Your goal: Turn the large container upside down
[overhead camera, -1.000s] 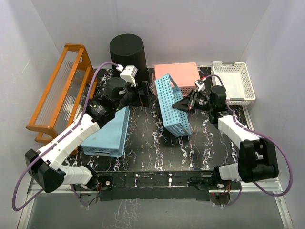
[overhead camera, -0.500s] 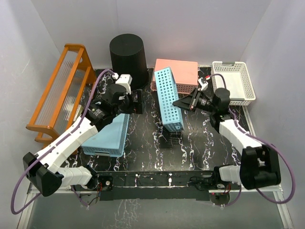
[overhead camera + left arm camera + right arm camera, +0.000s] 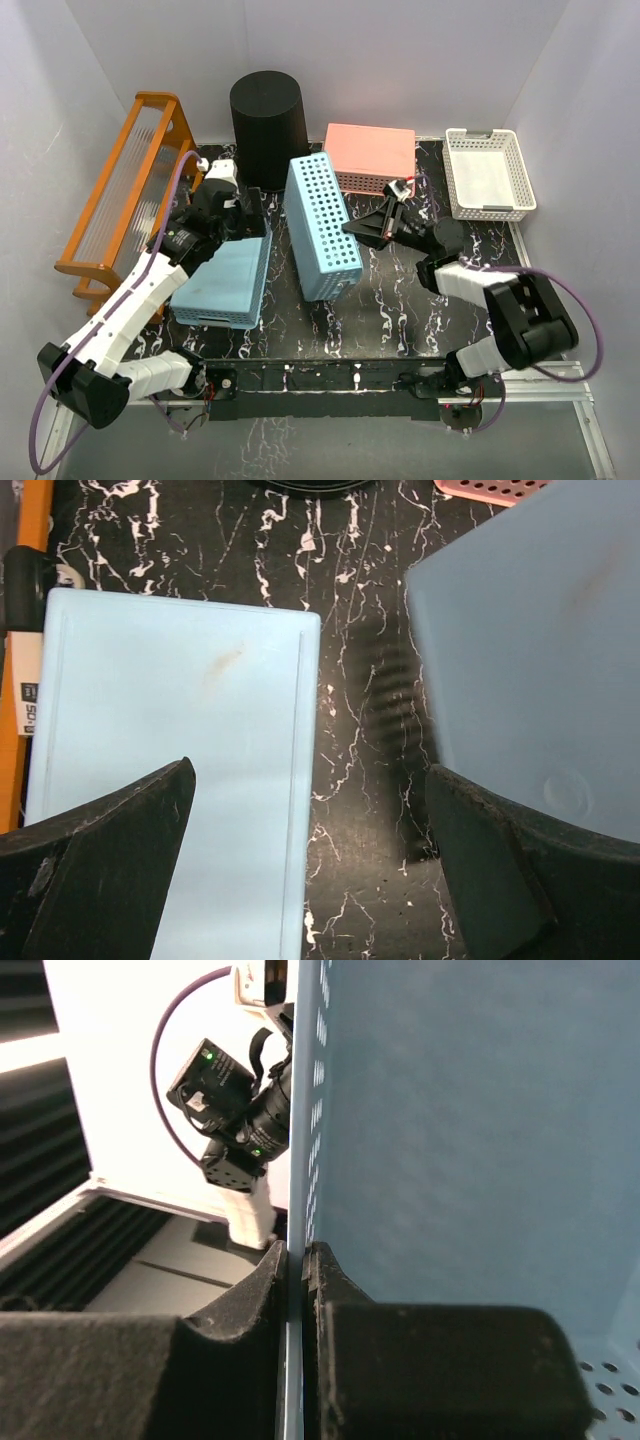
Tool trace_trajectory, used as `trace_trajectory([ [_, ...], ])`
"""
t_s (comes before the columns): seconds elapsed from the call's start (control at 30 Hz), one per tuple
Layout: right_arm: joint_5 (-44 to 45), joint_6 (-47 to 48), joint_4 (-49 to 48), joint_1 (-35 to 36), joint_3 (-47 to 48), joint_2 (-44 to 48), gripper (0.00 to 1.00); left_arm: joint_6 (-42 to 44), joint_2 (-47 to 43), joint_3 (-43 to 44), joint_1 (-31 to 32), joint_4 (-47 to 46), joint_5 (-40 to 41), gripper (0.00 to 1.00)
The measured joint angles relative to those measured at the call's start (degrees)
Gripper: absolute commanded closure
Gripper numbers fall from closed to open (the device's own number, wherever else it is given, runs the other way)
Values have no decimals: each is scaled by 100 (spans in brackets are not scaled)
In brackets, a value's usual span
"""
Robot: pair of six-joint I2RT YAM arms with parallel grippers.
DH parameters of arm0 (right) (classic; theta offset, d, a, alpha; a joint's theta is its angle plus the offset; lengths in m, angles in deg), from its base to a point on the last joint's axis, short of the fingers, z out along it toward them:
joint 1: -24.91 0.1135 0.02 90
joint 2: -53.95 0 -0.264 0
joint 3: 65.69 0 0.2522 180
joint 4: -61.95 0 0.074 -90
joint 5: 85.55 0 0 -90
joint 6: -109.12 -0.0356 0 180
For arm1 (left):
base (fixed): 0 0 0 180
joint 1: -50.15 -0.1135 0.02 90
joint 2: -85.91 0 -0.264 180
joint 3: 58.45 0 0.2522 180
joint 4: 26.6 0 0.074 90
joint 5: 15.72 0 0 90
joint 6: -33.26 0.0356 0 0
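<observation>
A tall black round bucket stands at the back of the table with a flat dark face up, and neither gripper touches it. My right gripper point(image 3: 348, 228) is shut on the thin rim wall of the large container, a blue perforated basket point(image 3: 322, 225), which stands tipped on its long side in the middle. In the right wrist view the fingers point(image 3: 296, 1250) pinch that blue wall point(image 3: 460, 1130). My left gripper point(image 3: 248, 222) hangs open to the left of the tipped basket, over the table beside a second, overturned blue basket point(image 3: 170, 710), with nothing between its fingers point(image 3: 310, 780).
An orange wooden rack point(image 3: 130, 190) fills the far left. A pink basket point(image 3: 370, 155) lies upside down behind the tipped one, and a white perforated basket point(image 3: 488, 175) sits at the back right. The overturned light blue basket point(image 3: 225, 280) lies front left.
My right gripper has carried the blue perforated basket leftwards, swinging it round towards the table's middle. The left arm has drawn back to the left, away from the black bucket.
</observation>
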Motion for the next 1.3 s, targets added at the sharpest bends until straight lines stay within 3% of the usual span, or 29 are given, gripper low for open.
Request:
trace_trajectory([
  [0.13,295,-970,-1268,236,-273,-861,100,42,-188,-17,-273,48,-131,1],
  [0.17,358,-1165,-1394,234,-374,-1102,95,50,-256,-39,-321,42,-166,2],
  [0.23,448,-1438,-1399,184,-577,-1484,73,81,-376,-59,-389,50,-243,1],
  [0.37,433,-1617,-1414,-31,-955,-1764,42,114,-505,-59,-391,70,-365,2],
  [0.47,293,-1469,-1425,-306,-1161,-1762,31,120,-531,-55,-391,138,-404,2],
  [0.6,-81,-728,-1040,-1038,-1458,-1497,25,122,-442,42,-391,334,-490,1],
  [0.73,-225,883,1060,-1491,-935,-557,17,146,-334,76,-391,358,-715,1],
  [0.93,765,4310,5665,-1502,1357,702,15,136,-76,50,-391,201,-1248,1],
  [1.13,1821,5971,7648,-1346,1974,1187,12,72,-70,28,-391,197,-1438,1],
  [1.3,2900,6334,8592,-55,2020,1196,2,-24,-74,28,-393,291,-1432,1],
])
